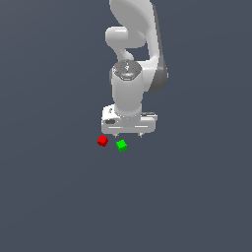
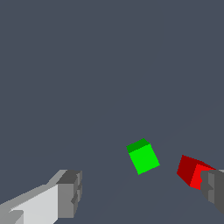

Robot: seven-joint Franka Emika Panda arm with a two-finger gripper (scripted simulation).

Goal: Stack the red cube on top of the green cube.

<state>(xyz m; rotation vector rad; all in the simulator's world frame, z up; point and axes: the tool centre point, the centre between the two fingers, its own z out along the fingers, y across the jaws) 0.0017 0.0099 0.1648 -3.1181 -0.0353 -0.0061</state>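
Note:
The red cube [image 1: 102, 141] lies on the grey floor, just to the exterior view's left of the green cube [image 1: 121, 145], a small gap between them. My gripper [image 1: 128, 135] hangs above and slightly behind them, open and empty, only its fingertips showing under the white hand. In the wrist view the green cube [image 2: 143, 156] lies between the spread fingers, nearer the one by the red cube. The red cube [image 2: 192, 171] is partly hidden by one finger [image 2: 214, 189]. The other finger [image 2: 69, 194] stands well apart from both cubes. My gripper [image 2: 142, 192] holds nothing.
The white Panda arm [image 1: 133, 59] rises behind the cubes. The floor [image 1: 59, 197] is a plain dark grey surface with no other objects in view.

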